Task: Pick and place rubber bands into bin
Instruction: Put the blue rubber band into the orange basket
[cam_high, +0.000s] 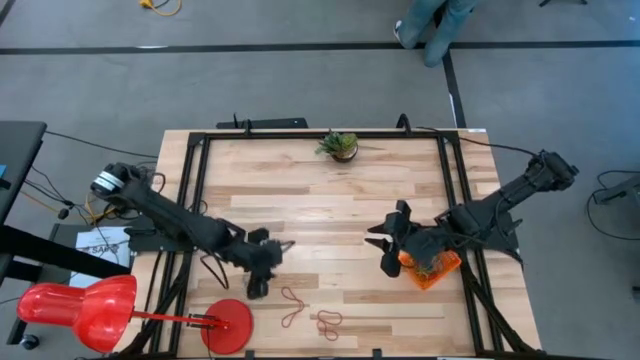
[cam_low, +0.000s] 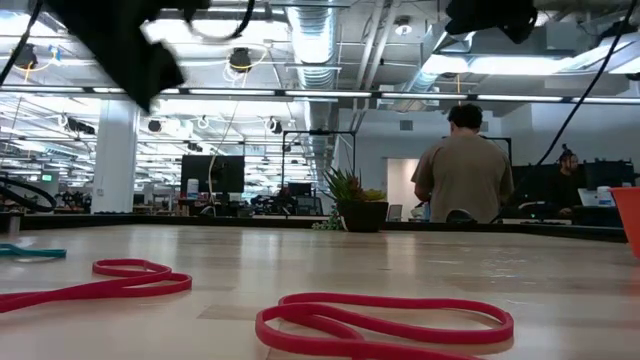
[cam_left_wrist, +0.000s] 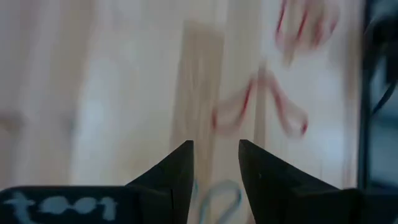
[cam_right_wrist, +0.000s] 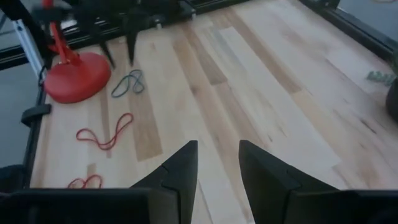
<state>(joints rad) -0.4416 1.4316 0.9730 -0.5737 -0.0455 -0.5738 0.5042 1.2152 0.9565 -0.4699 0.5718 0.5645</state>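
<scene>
Two red rubber bands (cam_high: 293, 305) (cam_high: 329, 322) lie flat on the wooden table near its front edge. A grey-blue rubber band (cam_right_wrist: 129, 83) lies next to the red disc, right below my left gripper (cam_left_wrist: 216, 144), which hangs open above it with nothing between its fingers. The orange bin (cam_high: 438, 270) stands at the table's right side, partly under my right arm. My right gripper (cam_right_wrist: 218, 144) is open and empty, up in the air just left of the bin, facing the table's middle.
A red lamp with a round base (cam_high: 228, 325) stands at the front left corner. A small potted plant (cam_high: 340, 146) sits at the far edge. A black frame (cam_high: 195, 180) runs round the table. Bare wood lies between the two arms. A person (cam_low: 465, 170) stands behind the table.
</scene>
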